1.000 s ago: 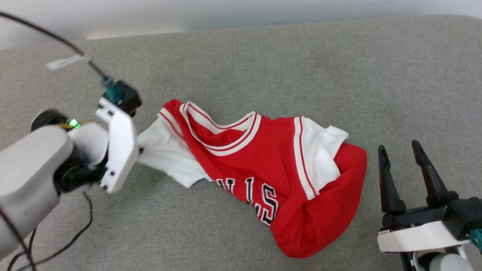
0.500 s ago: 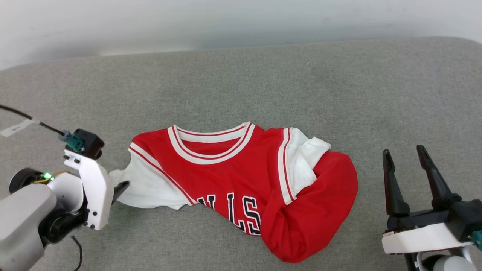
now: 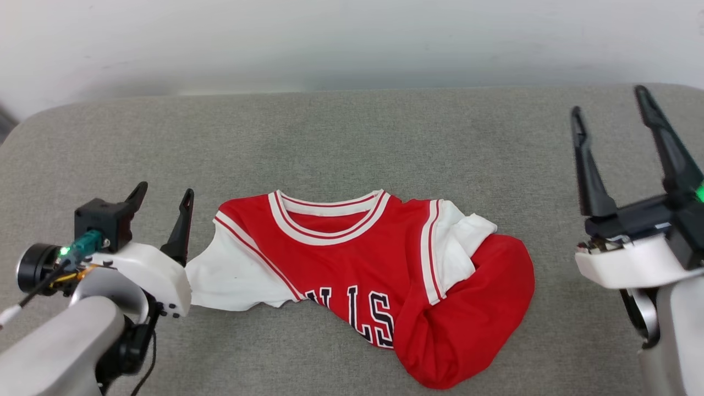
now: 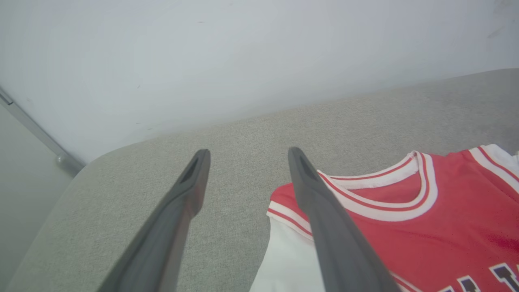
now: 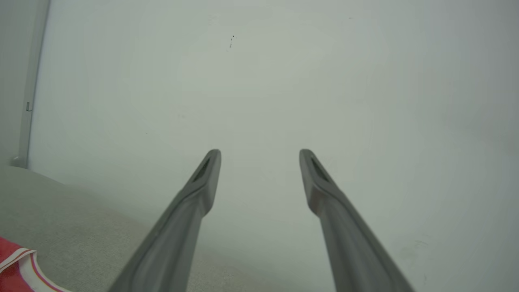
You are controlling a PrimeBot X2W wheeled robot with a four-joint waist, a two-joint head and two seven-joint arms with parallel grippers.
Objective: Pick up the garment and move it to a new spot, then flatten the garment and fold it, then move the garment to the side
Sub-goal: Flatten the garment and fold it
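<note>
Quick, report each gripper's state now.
Left gripper: open, holding nothing, beside the white edge of the garment.
Right gripper: open, holding nothing, apart from the garment.

The head camera looks forward and down from above onto the grey cushion (image 3: 352,137). The white wall (image 3: 352,38) runs as a strip along the top of the frame, the left gripper (image 3: 166,190) sits at lower left and the right gripper (image 3: 608,100) at right. The left wrist camera sits low and close over the cushion, looking along its 2 fingers toward the wall, with the red jersey (image 4: 405,227) at lower right. The right wrist camera is pitched higher, facing mostly wall, with cushion and a jersey edge at lower left. All 3 views share wall, cushion and jersey.
</note>
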